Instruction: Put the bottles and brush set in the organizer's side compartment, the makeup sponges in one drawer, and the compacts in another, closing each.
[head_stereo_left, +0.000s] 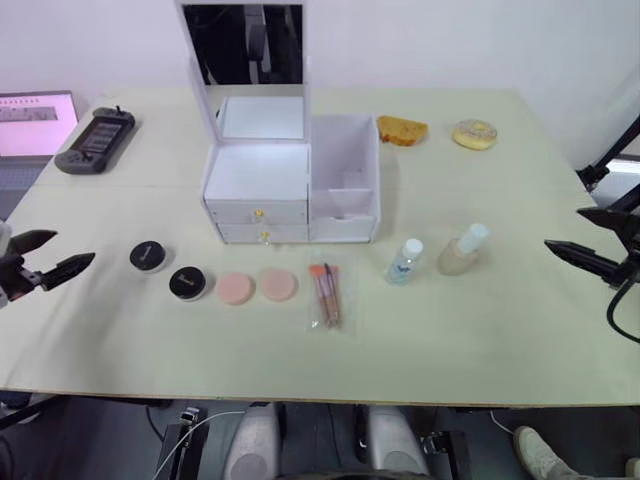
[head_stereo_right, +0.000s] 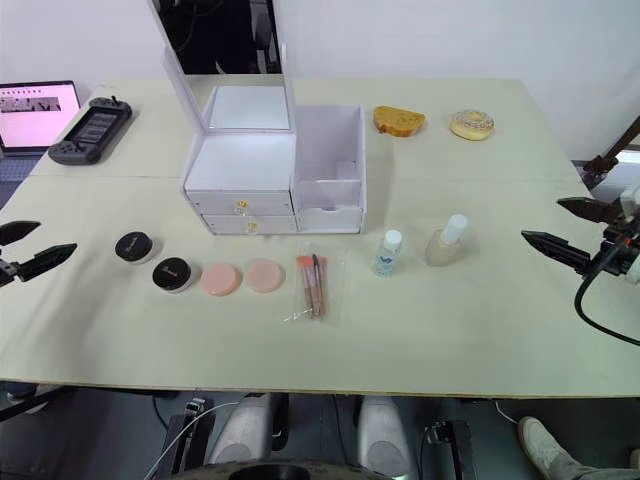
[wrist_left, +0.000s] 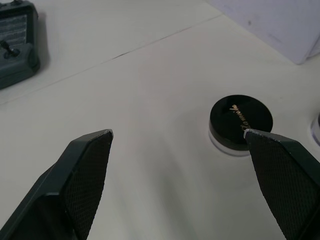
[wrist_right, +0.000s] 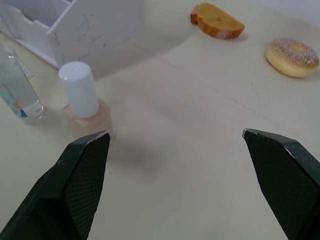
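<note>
Here, brush set (head_stereo_left: 325, 295) flat, long axis toward organizer (head_stereo_left: 290, 180), left fingers (head_stereo_left: 62, 270) spread, right fingers (head_stereo_left: 580, 258) spread.

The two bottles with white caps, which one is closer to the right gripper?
The frosted beige bottle, squatter, stands closer to the right gripper. The clear bottle with the blue label stands on its far side, nearer the brush set.

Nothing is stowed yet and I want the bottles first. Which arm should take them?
The right. Its end effector is open beside the beige bottle and clear bottle, which stand near the side compartment. The left end effector sits by the compacts.
</note>
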